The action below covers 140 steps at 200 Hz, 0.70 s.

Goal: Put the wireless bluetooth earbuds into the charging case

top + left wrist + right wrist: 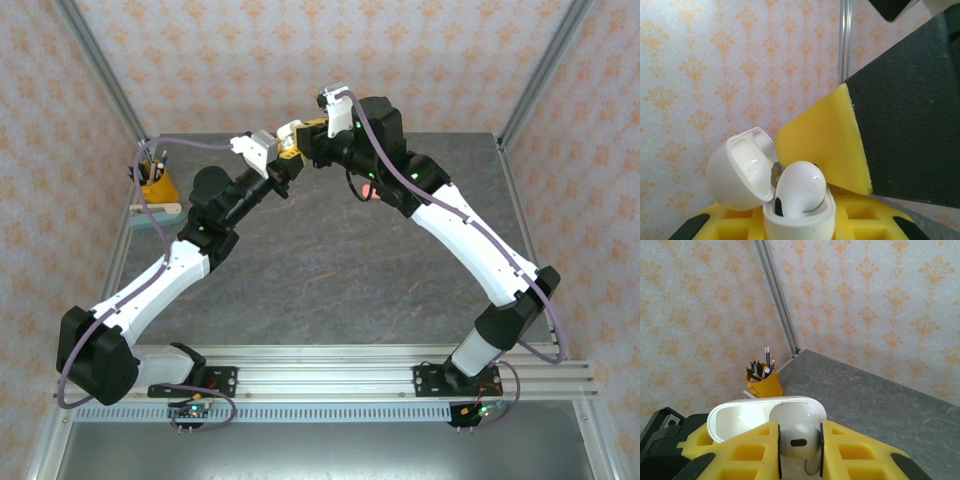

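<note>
R wrist cam: right gripper (799,450) pads pinch a white earbud (796,430) at the open charging case (740,419), pen cup (763,382) beyond, whereas L wrist cam shows left gripper (799,227) clamped on the case base, bud partly in its well.
</note>
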Each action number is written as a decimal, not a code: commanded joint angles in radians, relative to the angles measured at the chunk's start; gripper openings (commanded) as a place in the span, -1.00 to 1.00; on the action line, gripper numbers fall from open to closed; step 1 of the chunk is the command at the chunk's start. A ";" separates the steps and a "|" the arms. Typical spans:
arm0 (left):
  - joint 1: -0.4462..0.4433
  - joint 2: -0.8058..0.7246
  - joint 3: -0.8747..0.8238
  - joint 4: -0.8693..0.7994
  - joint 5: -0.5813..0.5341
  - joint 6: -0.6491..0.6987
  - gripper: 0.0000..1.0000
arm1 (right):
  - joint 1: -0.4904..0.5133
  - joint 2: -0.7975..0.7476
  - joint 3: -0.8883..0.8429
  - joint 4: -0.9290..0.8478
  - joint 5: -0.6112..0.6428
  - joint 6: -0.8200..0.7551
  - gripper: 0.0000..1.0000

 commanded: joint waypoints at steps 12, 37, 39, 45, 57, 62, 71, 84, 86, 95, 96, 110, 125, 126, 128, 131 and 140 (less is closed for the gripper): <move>-0.008 -0.018 0.048 0.060 -0.007 0.020 -1.00 | 0.006 -0.025 -0.009 -0.036 -0.060 -0.016 -0.53; -0.008 -0.015 0.050 0.062 -0.007 0.016 -1.00 | 0.006 -0.026 -0.005 -0.043 -0.040 -0.019 -0.48; -0.008 -0.014 0.050 0.063 -0.007 0.016 -1.00 | 0.005 -0.027 -0.005 -0.044 -0.039 -0.020 -0.48; -0.007 -0.014 0.050 0.062 -0.007 0.016 -1.00 | 0.005 -0.026 -0.003 -0.046 -0.034 -0.021 -0.46; -0.007 -0.013 0.050 0.064 -0.007 0.016 -1.00 | 0.006 -0.029 -0.002 -0.047 -0.024 -0.022 -0.40; -0.007 -0.012 0.050 0.064 -0.007 0.015 -1.00 | 0.005 -0.029 -0.001 -0.049 -0.019 -0.023 -0.38; -0.007 -0.013 0.050 0.062 -0.007 0.016 -1.00 | 0.006 -0.028 0.003 -0.051 -0.013 -0.023 -0.36; -0.007 -0.010 0.050 0.062 -0.005 0.014 -1.00 | 0.006 -0.029 0.007 -0.055 -0.007 -0.023 -0.35; -0.007 -0.010 0.050 0.062 -0.005 0.014 -1.00 | 0.006 -0.029 0.006 -0.055 -0.006 -0.024 -0.34; -0.008 -0.011 0.050 0.062 -0.005 0.014 -1.00 | 0.005 -0.031 0.006 -0.055 0.002 -0.023 -0.34; -0.008 -0.010 0.050 0.063 -0.005 0.014 -1.00 | 0.005 -0.030 0.006 -0.055 0.004 -0.023 -0.34; -0.008 -0.010 0.048 0.063 -0.007 0.015 -1.00 | 0.006 -0.031 0.007 -0.056 0.016 -0.024 -0.33; -0.007 -0.010 0.047 0.063 -0.005 0.014 -1.00 | 0.006 -0.034 0.010 -0.053 0.024 -0.024 -0.32; -0.007 -0.010 0.047 0.063 -0.005 0.014 -1.00 | 0.006 -0.034 0.010 -0.053 0.025 -0.023 -0.31; -0.007 -0.010 0.047 0.064 -0.005 0.014 -1.00 | 0.006 -0.035 0.010 -0.053 0.026 -0.023 -0.31; -0.007 -0.010 0.047 0.063 -0.005 0.014 -1.00 | 0.006 -0.037 0.011 -0.052 0.027 -0.021 -0.30; -0.008 -0.010 0.047 0.064 -0.005 0.013 -1.00 | 0.006 -0.037 0.015 -0.052 0.028 -0.021 -0.26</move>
